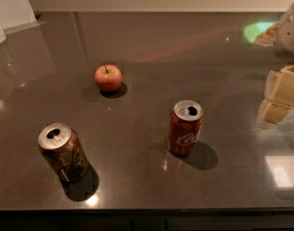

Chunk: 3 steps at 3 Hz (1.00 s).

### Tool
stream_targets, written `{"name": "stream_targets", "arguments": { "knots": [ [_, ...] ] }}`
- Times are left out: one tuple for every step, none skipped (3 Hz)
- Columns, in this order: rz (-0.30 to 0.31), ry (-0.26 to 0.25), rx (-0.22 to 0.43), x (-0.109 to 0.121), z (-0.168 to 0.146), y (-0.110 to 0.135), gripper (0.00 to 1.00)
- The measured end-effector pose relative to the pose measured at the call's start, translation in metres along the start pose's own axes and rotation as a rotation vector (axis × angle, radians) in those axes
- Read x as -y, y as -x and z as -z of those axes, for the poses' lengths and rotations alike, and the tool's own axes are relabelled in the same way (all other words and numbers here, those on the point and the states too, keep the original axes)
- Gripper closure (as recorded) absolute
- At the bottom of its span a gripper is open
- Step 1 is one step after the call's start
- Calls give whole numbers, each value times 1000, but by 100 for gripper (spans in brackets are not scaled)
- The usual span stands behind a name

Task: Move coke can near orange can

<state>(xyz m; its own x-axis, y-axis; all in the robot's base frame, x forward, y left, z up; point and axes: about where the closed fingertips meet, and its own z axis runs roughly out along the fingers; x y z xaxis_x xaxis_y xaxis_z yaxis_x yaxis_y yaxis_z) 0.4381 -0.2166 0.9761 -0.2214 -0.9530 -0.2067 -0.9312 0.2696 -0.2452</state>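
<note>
The gripper (280, 99) is seen at the right edge of the view, raised above the table (151, 189) and holding nothing; it is fully open. The coke can (185, 128) stands upright to the left of the gripper and a little nearer the table's front edge, well apart from it. The orange can (62, 153) is found much farther from the gripper on the same side, beyond the coke can, with bare tabletop between the two. An apple (108, 77) lies farther back, also left of the gripper. The coke can is judged to be light, thin-walled and smooth, so it could dent under a hard squeeze or slip on the glossy surface; it is best taken across the middle of its body, below the rim. Both cans show a dark opened mouth in their silver tops; what, if anything, remains inside cannot be seen, so the coke can should be kept upright.
</note>
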Motion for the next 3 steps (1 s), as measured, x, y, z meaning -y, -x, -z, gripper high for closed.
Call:
{"name": "stream_targets", "arguments": {
  "knots": [
    [8,-2,16,-1,1,3,0],
    [54,38,99,-11,-7,17,0],
    [115,104,222,-30,-23,42,0]
  ]
}}
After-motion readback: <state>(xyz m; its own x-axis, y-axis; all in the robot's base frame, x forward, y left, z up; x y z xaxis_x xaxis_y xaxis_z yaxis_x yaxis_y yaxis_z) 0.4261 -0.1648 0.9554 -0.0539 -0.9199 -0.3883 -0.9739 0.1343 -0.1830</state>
